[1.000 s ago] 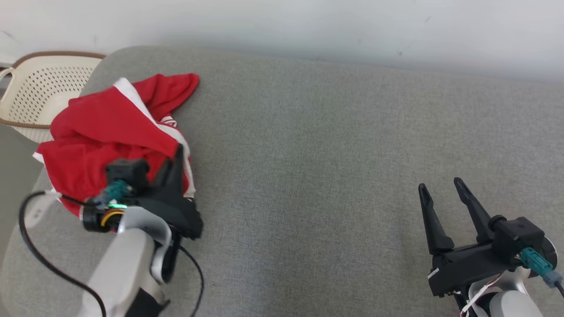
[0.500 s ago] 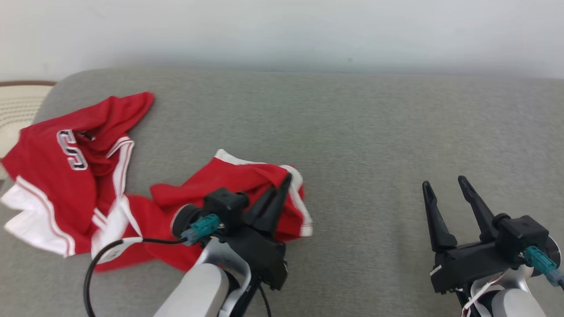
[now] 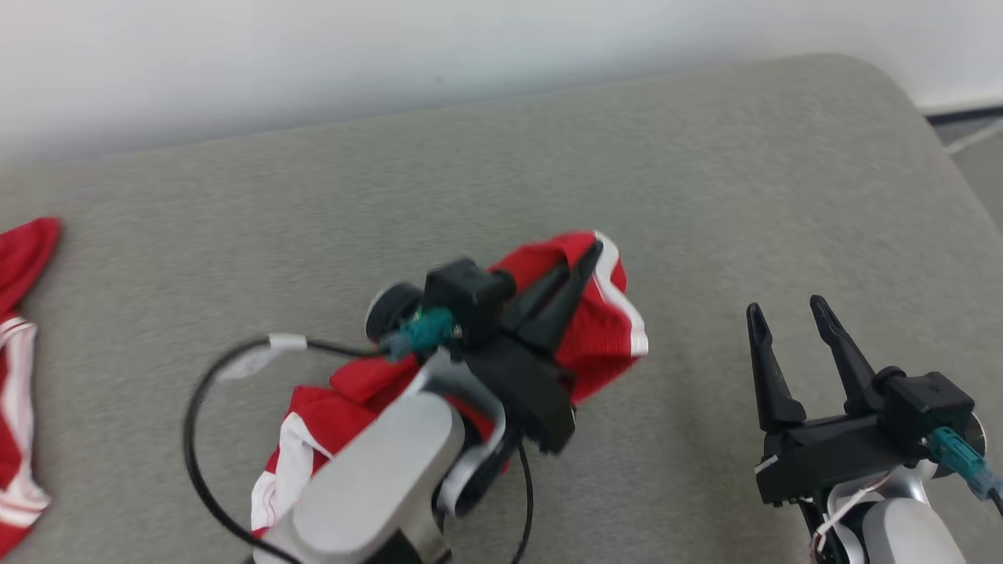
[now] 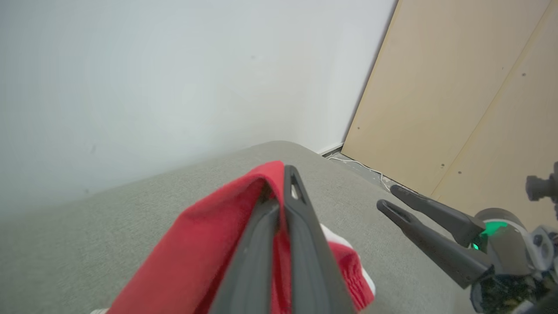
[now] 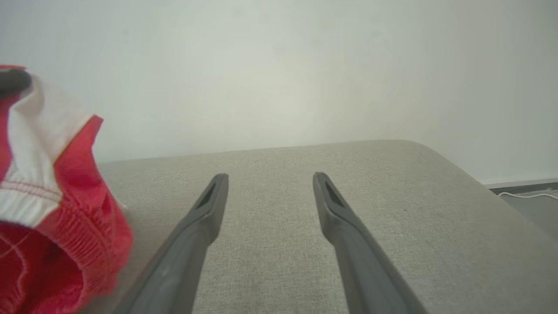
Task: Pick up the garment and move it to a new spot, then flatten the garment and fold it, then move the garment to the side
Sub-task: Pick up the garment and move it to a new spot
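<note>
Red garment with white trim, centre of grey cushion.
Near: right gripper, lower right, fingers spread, holding nothing. Middle: left gripper, fingers pinched tight on a fold of the garment; remaining cloth trails under its forearm. Far: pale wall.

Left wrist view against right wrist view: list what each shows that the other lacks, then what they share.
Left wrist view: the left hand shut on the red garment, and a tan wooden panel beyond the couch.
Right wrist view: the garment's stitched white band and gathered elastic up close, and bare grey cushion seen between the spread jaws of the right hand.
Shared: the red garment, the open right hand, the grey cushion and the white wall.
</note>
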You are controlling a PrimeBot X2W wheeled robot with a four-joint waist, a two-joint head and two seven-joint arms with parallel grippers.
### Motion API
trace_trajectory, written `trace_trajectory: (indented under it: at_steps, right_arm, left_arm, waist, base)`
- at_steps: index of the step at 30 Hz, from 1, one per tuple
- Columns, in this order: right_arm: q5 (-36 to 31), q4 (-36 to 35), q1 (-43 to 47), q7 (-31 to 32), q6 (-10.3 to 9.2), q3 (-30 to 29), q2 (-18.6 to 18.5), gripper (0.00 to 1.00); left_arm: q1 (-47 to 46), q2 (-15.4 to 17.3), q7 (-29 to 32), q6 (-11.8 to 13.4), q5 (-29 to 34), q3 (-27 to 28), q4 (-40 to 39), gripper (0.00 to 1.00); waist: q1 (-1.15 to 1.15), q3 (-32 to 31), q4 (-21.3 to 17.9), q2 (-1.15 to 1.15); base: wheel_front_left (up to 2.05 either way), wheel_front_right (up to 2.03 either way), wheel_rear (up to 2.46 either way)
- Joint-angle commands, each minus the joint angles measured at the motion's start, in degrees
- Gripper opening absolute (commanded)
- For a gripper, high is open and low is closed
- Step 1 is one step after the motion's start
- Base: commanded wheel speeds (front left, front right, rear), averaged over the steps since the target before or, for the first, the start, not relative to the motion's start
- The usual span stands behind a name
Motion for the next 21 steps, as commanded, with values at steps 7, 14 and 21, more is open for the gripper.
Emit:
trace_trajectory:
  at_steps: [7,14,21]
  right_arm:
    - [1.4,2.7,-2.4,-2.2,0.02,1.1,1.7,1.00]
    - [2.1,5.0,-3.5,-3.9,0.02,1.1,2.2,1.00]
    - [2.3,7.0,-4.2,-4.5,0.02,0.3,1.6,1.00]
  left_arm:
    - [-9.5,0.2,-6.2,2.7,-7.8,-1.8,11.7,0.00]
    - [-12.9,0.1,-9.6,2.3,-13.9,-5.7,21.2,0.28]
    - [-15.5,0.1,-13.3,2.8,-15.9,-11.5,23.3,1.00]
  waist:
    - [0.00,7.8,-12.5,0.00]
    - [0.00,9.3,-12.9,0.00]
    - [0.00,8.5,-9.1,0.00]
  base:
    - [0.00,0.00,0.00]
    - [0.00,0.00,0.00]
    - [0.00,0.00,0.00]
